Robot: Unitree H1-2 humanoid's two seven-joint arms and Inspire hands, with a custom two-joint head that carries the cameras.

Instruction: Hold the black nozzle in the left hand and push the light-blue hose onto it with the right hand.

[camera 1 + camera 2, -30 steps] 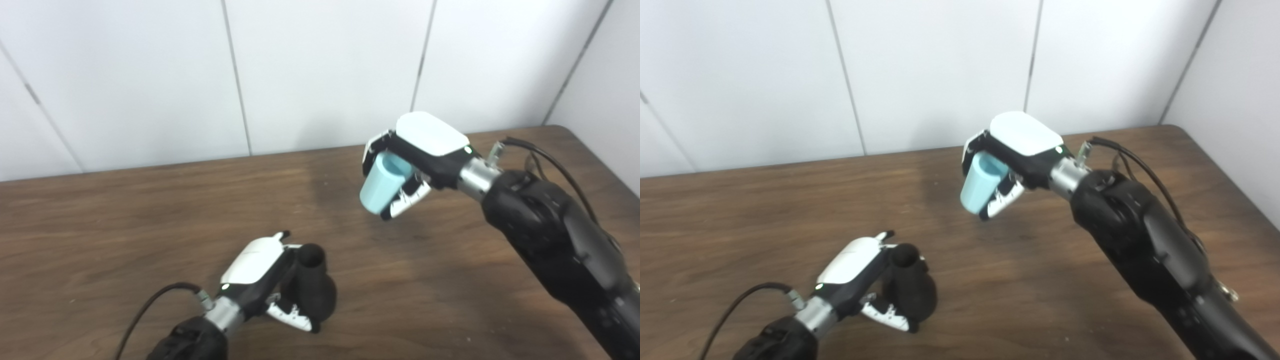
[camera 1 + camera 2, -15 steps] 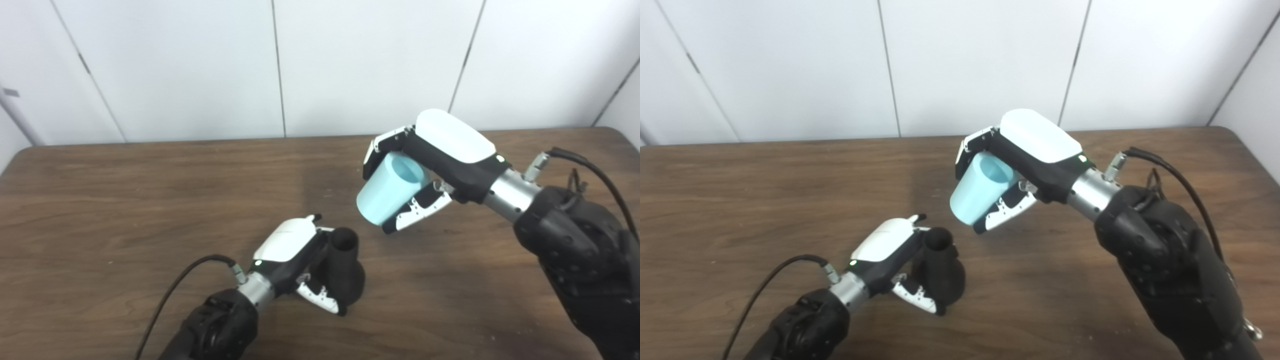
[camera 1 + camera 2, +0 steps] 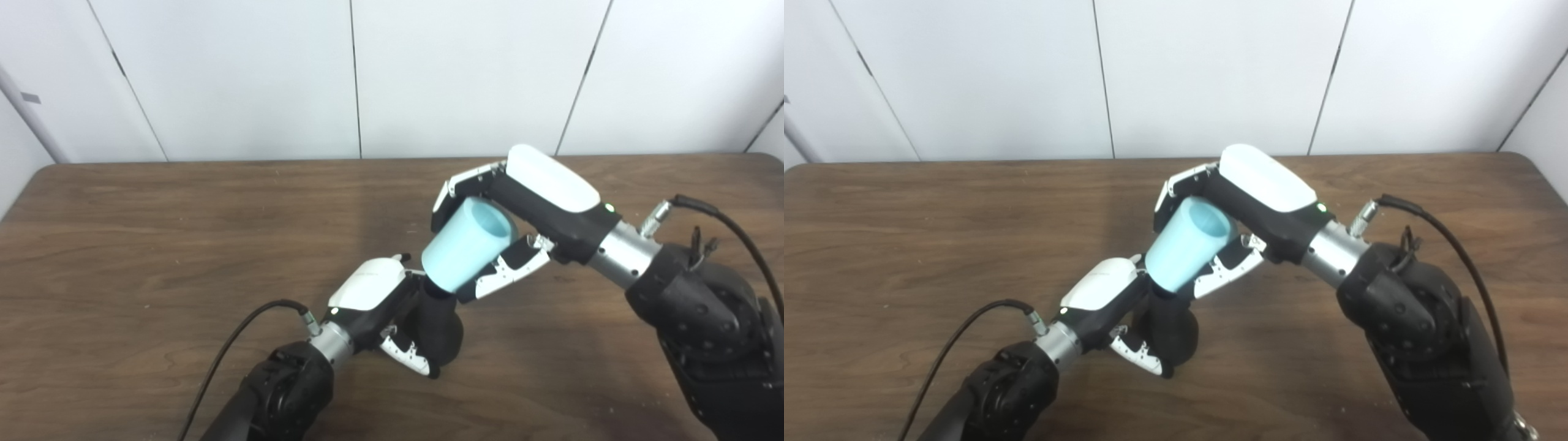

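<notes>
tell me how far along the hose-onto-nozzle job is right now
Done: the left robot hand grips the black nozzle low over the table, and the right robot hand holds the light-blue hose. In hand: the hose's lower end is at the nozzle's tip. Left: pushing it down; the nozzle's body is bare, and whether the tip is in the hose yet cannot be told.
</notes>
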